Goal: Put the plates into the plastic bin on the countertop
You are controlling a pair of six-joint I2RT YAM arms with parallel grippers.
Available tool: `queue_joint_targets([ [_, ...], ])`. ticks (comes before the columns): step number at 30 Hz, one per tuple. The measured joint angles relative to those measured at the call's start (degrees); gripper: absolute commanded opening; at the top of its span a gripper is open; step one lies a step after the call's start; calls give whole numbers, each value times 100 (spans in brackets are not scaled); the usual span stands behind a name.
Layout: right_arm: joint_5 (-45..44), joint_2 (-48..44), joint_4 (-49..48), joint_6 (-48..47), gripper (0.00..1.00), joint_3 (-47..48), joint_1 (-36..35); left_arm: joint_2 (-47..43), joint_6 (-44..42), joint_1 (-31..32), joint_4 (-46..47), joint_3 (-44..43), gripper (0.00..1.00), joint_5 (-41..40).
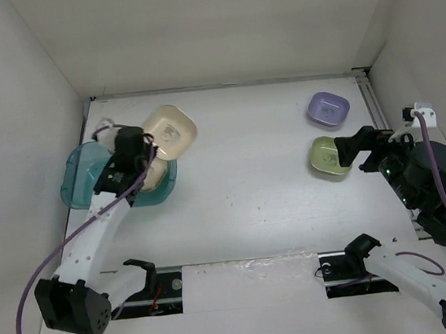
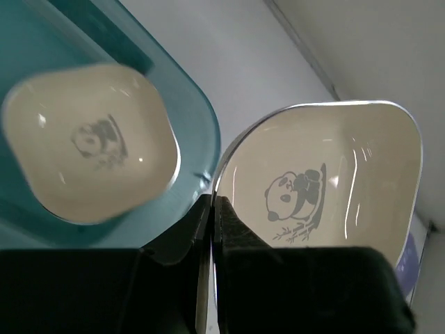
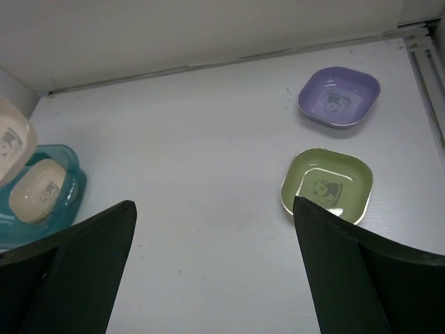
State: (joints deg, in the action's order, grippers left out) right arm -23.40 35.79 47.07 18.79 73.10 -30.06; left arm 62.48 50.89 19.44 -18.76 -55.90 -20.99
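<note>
Overhead and wrist views of a white desk [image 1: 248, 180] walled on three sides. At far left stands the plastic bin [image 1: 73, 181], a translucent teal tub whose long axis runs roughly left to right across the desk; a beige plate [image 1: 159, 181] lies face up in its right half, panda mark visible in the left wrist view. The left end effector [image 1: 139, 155] is clamped on the rim of a cream plate [image 1: 170, 132], its jaws pressed narrowly together on either side of the thin edge. This plate is tilted, its hollow face turned toward the wrist camera, and it is held at the far right corner of the bin, most of it reaching past the rim toward the back wall. Being square, it has no marked long axis. Well apart, on the right side of the desk, a purple plate [image 1: 328, 109] rests flat nearer the back wall, and a green plate [image 1: 329, 157] rests flat just in front of it, the two not touching. The right end effector [image 1: 346, 153] hangs over the right edge of the green plate, jaws spread wide and gripping nothing.
</note>
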Motion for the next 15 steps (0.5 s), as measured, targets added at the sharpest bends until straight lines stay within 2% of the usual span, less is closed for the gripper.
queue_joint_targets([
  [2,98,103,-133,-2,100,-39,0,-133,-205,-804,87,0,0,140],
  [6,310,334,-350,-68,100,-122,0,216,-455,-1742,98,28,0,527],
  [10,498,420,-603,-111,100,-291,0,579,-315,-2140,240,608,0,820],
  [15,699,485,-780,-162,100,-409,0,741,-26,-2144,210,1045,0,848],
])
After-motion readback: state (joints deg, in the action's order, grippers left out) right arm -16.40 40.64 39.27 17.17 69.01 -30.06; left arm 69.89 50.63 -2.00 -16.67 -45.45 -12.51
